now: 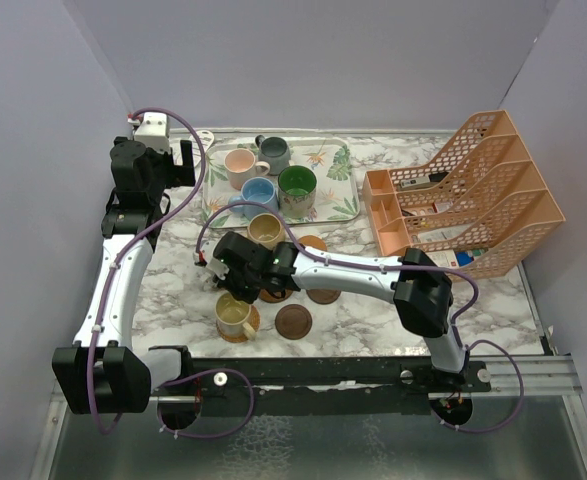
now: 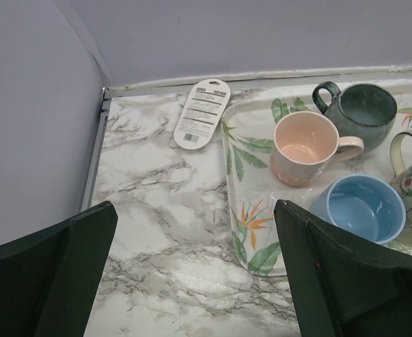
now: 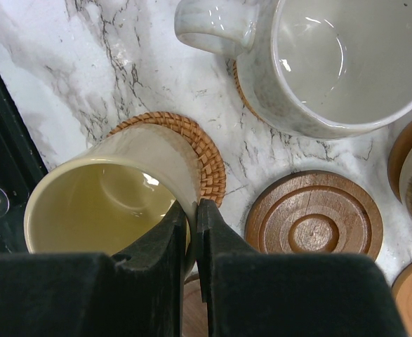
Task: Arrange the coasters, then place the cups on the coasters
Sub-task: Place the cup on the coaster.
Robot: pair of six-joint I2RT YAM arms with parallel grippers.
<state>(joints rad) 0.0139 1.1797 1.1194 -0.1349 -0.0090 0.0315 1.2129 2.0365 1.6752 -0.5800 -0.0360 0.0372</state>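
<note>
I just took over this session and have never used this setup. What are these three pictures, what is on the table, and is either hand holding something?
You have two robot arms bolted at the near table edge. The overhead picture looks down from behind them. The other two come from cameras on each wrist, with that arm's own fingers showing dark at the bottom.

On the marble table there is a leaf tray with pink, grey, blue and green cups, an orange rack, and several round coasters in front.

The left hand is wide open and empty, hovering beside the tray. The right hand is pinched shut on the rim of the yellow cup, which sits on a woven coaster.
</note>
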